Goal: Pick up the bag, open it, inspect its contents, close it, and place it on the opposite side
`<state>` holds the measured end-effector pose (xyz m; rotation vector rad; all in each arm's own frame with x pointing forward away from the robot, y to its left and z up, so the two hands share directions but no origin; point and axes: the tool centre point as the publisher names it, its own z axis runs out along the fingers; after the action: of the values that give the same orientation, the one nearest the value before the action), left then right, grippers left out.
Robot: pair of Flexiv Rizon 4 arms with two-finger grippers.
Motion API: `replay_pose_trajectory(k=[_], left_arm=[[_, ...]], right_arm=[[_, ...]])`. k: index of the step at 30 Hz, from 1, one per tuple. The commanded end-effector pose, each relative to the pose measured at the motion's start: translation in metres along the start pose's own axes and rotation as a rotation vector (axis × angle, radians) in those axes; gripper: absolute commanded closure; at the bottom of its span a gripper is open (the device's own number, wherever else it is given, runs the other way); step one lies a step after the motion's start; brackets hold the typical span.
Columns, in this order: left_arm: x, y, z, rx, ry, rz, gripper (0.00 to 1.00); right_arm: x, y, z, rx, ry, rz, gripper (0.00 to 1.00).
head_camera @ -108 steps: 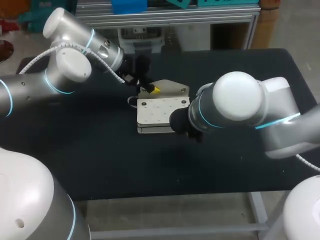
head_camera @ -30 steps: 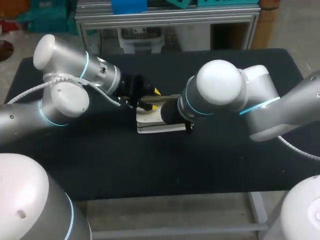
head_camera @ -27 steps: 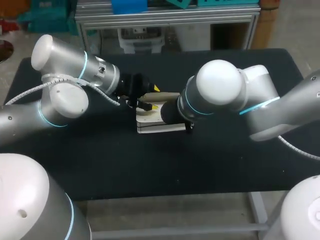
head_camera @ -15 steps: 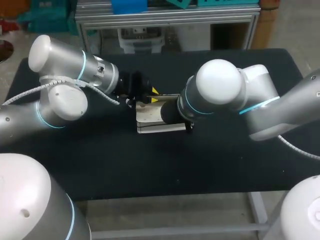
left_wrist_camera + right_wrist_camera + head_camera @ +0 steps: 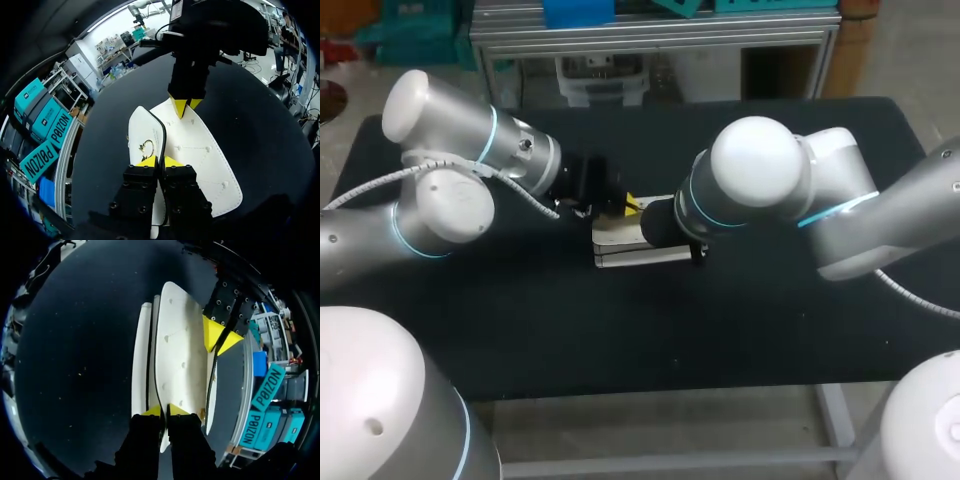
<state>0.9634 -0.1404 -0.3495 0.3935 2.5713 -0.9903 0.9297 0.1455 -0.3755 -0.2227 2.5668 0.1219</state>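
**Two pinches, one tug-of-war risk**

The white bag (image 5: 616, 247) lies flat in the middle of the bench (image 5: 720, 330); over it the right end effector (image 5: 165, 410) is clenched on the edge of the studded panel; just beyond, the left end effector (image 5: 160, 161) pinches a different panel at its edge; if they lift unevenly, I reckon a panel slips free or the bag drags.

Left hand (image 5: 160, 161), right hand (image 5: 164, 410), both clamped.

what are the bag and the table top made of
bag: smooth white leather or faux leather, going by its stiff, faintly shiny panels. clasp ring: gold-toned, probably metal. table top: matte black, perhaps fabric or rubber mat; it shows no shine.
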Motion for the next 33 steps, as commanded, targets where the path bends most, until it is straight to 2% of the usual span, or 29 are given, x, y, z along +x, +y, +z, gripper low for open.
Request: replay_pose_trajectory(k=[1,6,10,17,18,19,21,22,24,30,33], left_arm=[[0.007,0.006,0.005,0.013,0.019,-0.007,1.00],[0.012,0.009,0.011,0.015,0.064,-0.010,1.00],[0.015,0.013,0.017,-0.014,0.086,0.012,1.00],[0.017,0.013,0.009,-0.020,0.085,0.033,1.00],[0.016,0.012,0.007,-0.012,0.085,0.034,0.91],[0.016,0.011,0.004,-0.009,0.081,0.035,0.73],[0.014,0.010,0.000,-0.005,0.067,0.035,0.59],[0.013,0.010,-0.002,-0.004,0.054,0.036,0.55],[0.011,0.008,-0.006,0.004,0.042,0.036,0.56],[0.007,0.003,-0.012,0.014,0.021,0.047,0.69],[0.005,0.003,-0.008,0.001,0.020,0.049,0.79]], right_arm=[[0.001,0.004,0.003,0.015,0.000,0.007,1.00],[0.002,0.004,0.004,0.027,0.007,0.026,1.00],[0.002,0.004,0.004,0.027,0.007,0.026,1.00],[0.002,0.004,0.004,0.027,0.007,0.026,1.00],[0.002,0.004,0.004,0.027,0.007,0.026,1.00],[0.002,0.004,0.004,0.027,0.007,0.026,1.00],[0.002,0.004,0.004,0.027,0.007,0.026,1.00],[0.002,0.004,0.004,0.027,0.007,0.026,1.00],[0.002,0.004,0.004,0.027,0.007,0.026,1.00],[0.002,0.004,0.004,0.027,0.007,0.026,1.00],[0.002,0.004,0.004,0.027,0.007,0.026,1.00]])
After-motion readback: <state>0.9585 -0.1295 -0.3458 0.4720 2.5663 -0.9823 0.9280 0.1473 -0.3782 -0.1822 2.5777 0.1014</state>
